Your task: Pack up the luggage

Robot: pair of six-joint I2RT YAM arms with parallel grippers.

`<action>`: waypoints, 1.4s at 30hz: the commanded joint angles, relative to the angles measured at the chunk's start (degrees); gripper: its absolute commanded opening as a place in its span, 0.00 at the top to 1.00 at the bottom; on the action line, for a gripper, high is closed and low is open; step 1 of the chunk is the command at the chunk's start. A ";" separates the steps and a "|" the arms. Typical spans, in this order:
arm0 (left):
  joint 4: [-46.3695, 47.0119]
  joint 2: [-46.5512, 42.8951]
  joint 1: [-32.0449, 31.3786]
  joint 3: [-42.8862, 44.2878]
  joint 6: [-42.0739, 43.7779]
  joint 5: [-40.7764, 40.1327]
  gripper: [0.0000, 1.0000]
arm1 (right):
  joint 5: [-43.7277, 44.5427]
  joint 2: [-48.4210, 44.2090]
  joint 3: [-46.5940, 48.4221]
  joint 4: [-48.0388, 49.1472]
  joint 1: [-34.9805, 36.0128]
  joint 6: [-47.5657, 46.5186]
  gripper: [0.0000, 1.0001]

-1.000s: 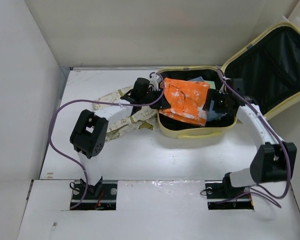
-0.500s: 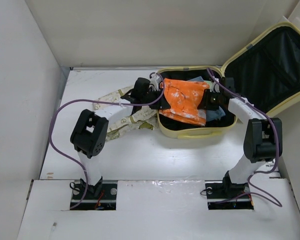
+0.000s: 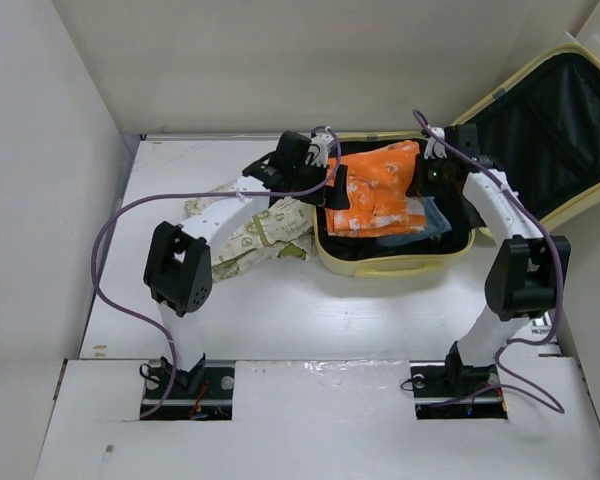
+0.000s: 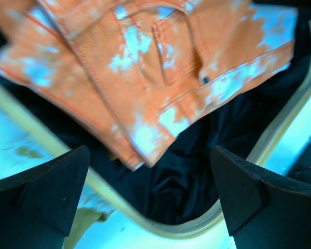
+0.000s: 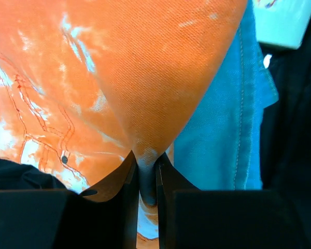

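So far: orange garment (image 3: 375,190) and a blue denim piece (image 3: 432,214) lie inside the luggage (image 3: 380,266)
Luggage: upper right of the top view, lid (image 3: 555,120) open and leaning off toward the right edge
Left gripper (image 4: 149,155): my fingers spread wide, holding nothing, over the luggage's left rim
Right gripper (image 5: 146,174): my fingers pinched tight on a fold of the orange garment
Left to do: patterned cloth (image 3: 250,238) lies on the table (image 3: 280,300), just left of the luggage; I judge it goes in, then lid shut

luggage (image 3: 392,265) | pale yellow hard-shell | lid open | orange garment (image 3: 375,185) inside
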 commanded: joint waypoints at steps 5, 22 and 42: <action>-16.04 -3.65 0.91 10.69 11.10 -8.77 0.00 | 8.21 6.52 10.47 -11.83 -0.31 -10.53 1.00; -14.29 -15.96 38.51 -14.32 20.68 -13.01 0.00 | 22.69 -4.00 9.25 -15.62 6.19 -4.92 0.06; -7.44 -0.41 42.57 -22.80 15.50 -4.66 0.00 | 28.16 -17.11 -4.64 -14.22 15.51 1.16 0.05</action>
